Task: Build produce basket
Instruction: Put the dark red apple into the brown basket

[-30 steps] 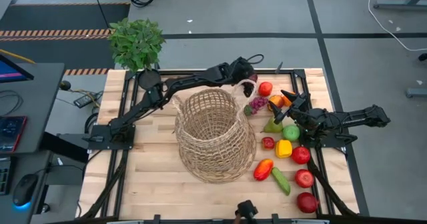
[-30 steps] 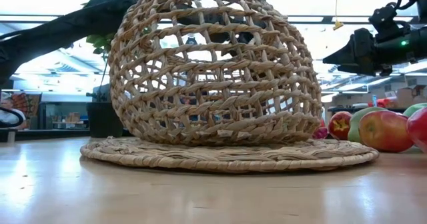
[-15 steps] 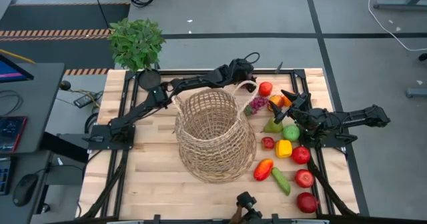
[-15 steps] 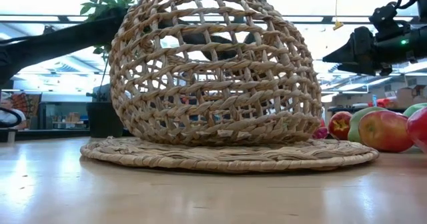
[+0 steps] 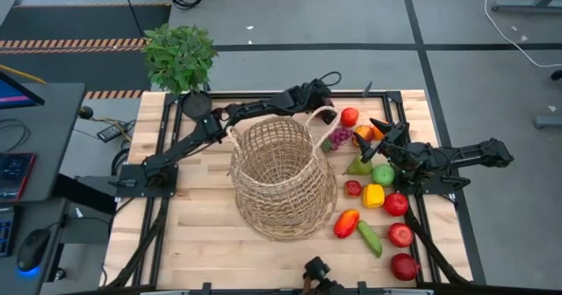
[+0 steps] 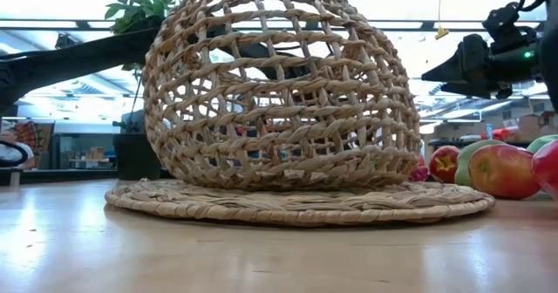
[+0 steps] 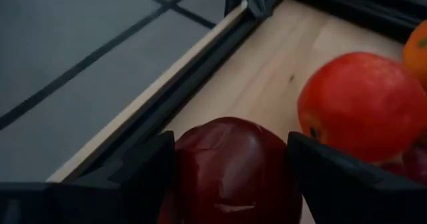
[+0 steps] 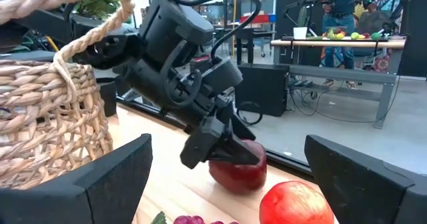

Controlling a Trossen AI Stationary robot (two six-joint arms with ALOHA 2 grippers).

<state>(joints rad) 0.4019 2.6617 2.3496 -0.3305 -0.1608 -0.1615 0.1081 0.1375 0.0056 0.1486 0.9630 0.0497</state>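
Risk at this stage centres on the dark red apple between the part-open fingers of the left gripper, which sits just beyond the far rim of the basket. The left wrist view shows both fingers still part open at the apple's sides; the right wrist view shows the same fruit resting on the table beyond the basket. The grip would bear on a smooth, rounded surface, so the apple could slip or roll free if the arm swings sharply toward the basket.

A thin loop handle rises from the basket's far rim directly beside the left gripper. A low path to the opening could catch this handle and drag or tip the basket, which looks light.

Remaining produce lies to the right of the basket: an orange-red fruit and purple grapes are nearest the apple and could be knocked during lift-off.

The right gripper hovers over the produce right of the basket, fingers spread wide and holding nothing. Both arms work close to the same rim, so collision is possible
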